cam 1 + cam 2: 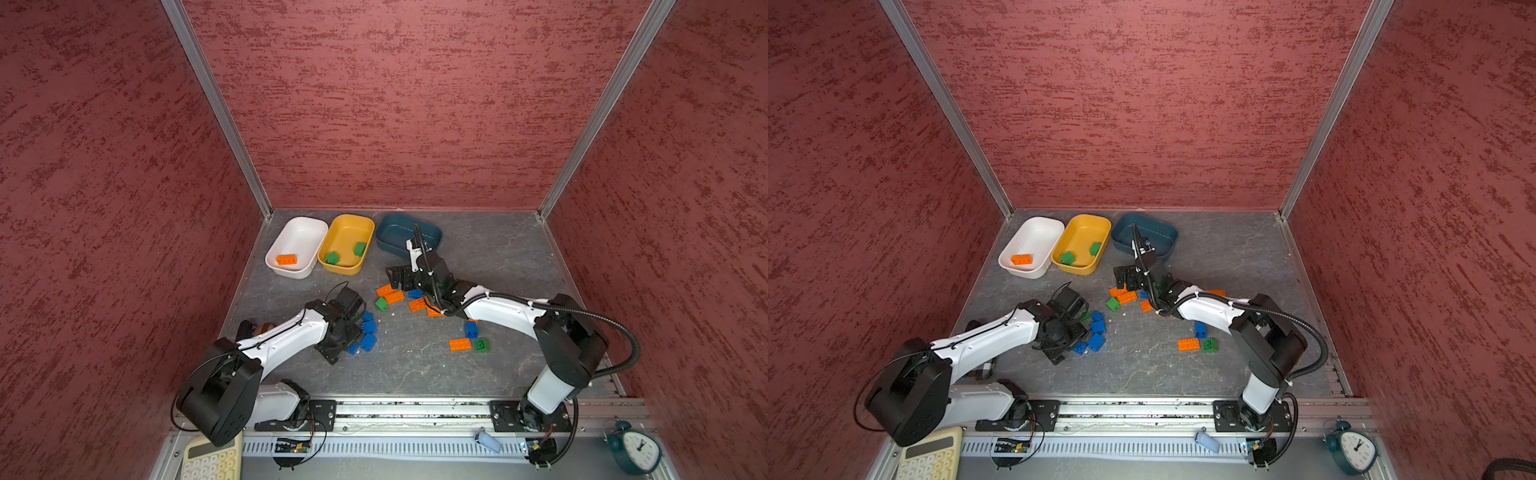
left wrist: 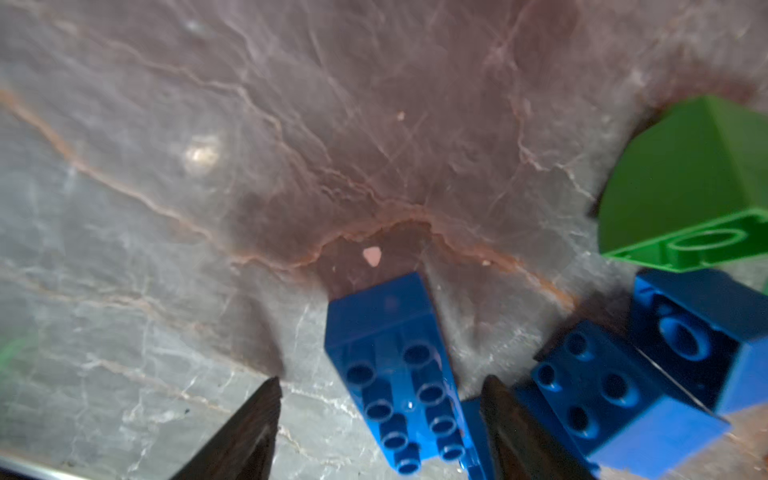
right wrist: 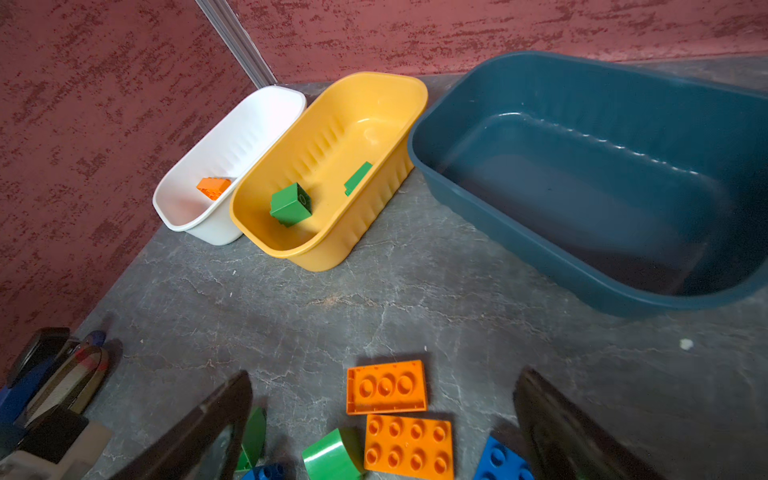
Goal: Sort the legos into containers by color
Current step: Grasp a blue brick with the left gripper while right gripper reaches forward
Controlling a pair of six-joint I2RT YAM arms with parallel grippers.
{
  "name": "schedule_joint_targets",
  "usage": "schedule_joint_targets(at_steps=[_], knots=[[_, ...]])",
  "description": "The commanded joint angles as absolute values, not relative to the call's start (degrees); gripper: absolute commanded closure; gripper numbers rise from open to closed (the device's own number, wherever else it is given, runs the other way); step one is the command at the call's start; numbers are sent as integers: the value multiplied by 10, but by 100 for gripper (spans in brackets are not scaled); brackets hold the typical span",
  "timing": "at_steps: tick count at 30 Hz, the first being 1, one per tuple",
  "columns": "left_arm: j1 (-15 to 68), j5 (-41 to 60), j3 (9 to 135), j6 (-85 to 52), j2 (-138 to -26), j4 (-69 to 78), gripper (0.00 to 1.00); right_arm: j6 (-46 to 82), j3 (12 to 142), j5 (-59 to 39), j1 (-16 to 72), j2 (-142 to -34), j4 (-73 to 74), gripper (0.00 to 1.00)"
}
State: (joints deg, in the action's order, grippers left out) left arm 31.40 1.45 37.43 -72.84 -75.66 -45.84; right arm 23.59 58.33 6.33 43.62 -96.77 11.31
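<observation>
While the left pincer (image 2: pixel 382 380) hangs low over the grey tabletop (image 2: pixel 187 249), its jaws stand apart on either side of a long blue brick (image 2: pixel 390 365), neither visibly touching it. A chunky blue brick (image 2: pixel 615 395) sits just outside one jaw. Over to the right pincer (image 3: pixel 384 374): spread wide and holding nothing, with flat orange bricks (image 3: pixel 386 386) between its tips. Ahead of it stand the white tub (image 3: pixel 249 137), the yellow tub (image 3: pixel 353 232) and the teal tub (image 3: pixel 582 91).

L pincer (image 2: pixel 383 379) jaws apart, astride long blue lego (image 2: pixel 386 316) | more blue legos (image 2: pixel 615 399), green lego (image 2: pixel 685 174) nearby | marbled surface (image 2: pixel 208 208)
</observation>
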Motion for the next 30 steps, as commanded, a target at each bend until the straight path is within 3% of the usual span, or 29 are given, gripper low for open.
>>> schedule_joint_targets(at_steps=[1, 15, 22, 30], knots=[[315, 23, 386, -719, -773, -443, 34, 240, 572, 91, 438, -945, 121, 1], [315, 14, 363, -723, -765, -425, 69, 242, 539, 135, 437, -907, 105, 2], [328, -43, 364, -741, -697, -467, 75, 260, 533, 148, 438, -905, 108, 2], [332, -82, 416, -674, -661, -430, 79, 295, 527, 156, 437, -909, 117, 2]])
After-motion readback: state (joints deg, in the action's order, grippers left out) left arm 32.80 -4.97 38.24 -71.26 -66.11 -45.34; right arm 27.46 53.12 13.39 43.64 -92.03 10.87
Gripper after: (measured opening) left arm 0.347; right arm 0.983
